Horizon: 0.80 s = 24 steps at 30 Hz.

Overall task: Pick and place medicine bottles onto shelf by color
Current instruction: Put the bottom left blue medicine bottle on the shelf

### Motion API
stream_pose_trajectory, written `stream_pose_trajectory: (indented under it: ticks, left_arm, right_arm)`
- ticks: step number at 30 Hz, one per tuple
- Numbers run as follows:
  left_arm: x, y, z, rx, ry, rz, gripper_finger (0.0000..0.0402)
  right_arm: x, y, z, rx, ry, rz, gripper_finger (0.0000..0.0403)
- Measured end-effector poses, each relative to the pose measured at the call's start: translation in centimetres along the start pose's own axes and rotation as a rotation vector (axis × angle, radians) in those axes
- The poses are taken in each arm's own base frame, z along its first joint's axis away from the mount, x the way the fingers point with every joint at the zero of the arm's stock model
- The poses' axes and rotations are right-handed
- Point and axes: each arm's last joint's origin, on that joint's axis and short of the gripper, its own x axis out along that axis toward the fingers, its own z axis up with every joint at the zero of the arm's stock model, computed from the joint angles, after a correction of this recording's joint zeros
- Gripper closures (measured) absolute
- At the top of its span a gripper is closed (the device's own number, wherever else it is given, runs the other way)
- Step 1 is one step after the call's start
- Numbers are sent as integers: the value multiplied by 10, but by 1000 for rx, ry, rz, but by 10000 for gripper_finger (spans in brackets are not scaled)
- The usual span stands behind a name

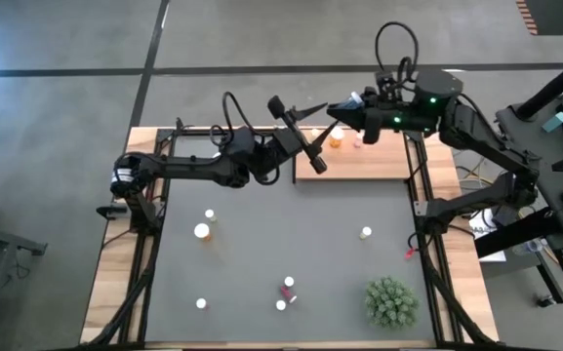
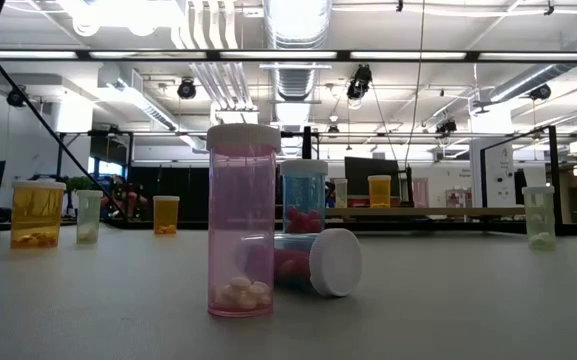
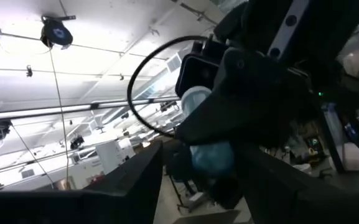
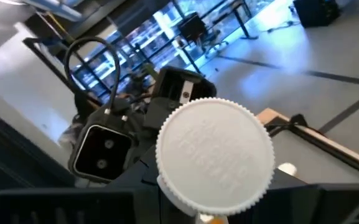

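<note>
My right gripper (image 1: pixel 341 109) is up above the shelf's (image 1: pixel 379 164) far left corner, shut on a pale blue-green medicine bottle (image 3: pixel 211 155) with a white cap (image 4: pixel 215 152). My left gripper (image 1: pixel 308 133) is open and empty. It faces the right gripper from the left, a short way off. An orange bottle (image 1: pixel 336 139) and a smaller one (image 1: pixel 357 142) stand on the shelf. Several bottles stand on the dark mat, among them a pink one (image 2: pixel 241 220). One bottle (image 2: pixel 318 262) lies on its side there. My right gripper pinches the bottle's body (image 3: pixel 213 163) between its two fingers. The bottle lies roughly along the fingers, its cap (image 3: pixel 196 99) turned back toward the wrist. It is lifted clear, above the shelf. In the right wrist view the cap hides the place of contact.
A green spiky plant (image 1: pixel 390 300) stands at the mat's near right. Bottles are scattered on the mat at the left (image 1: pixel 202 231), the right (image 1: pixel 366 232) and the near middle (image 1: pixel 289 282). Black frame rails run along both sides of the table.
</note>
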Motion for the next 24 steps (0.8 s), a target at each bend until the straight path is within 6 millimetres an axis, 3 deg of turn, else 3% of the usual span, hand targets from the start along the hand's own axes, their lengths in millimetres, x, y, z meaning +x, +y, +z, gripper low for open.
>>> stream_pose_trajectory:
  ticks: [7, 13, 24]
  left_arm:
    - [0, 0, 0, 49, 13, 0, 221]
    - [-1, -2, 1, 51, 11, -3, 223]
    - [-1, -2, 1, 55, 10, -4, 279]
  right_arm:
    - [17, -4, -1, 1, 3, 50, 312]
    - [18, -3, 0, 0, -5, 63, 312]
    - [15, -3, 2, -13, -21, 66, 311]
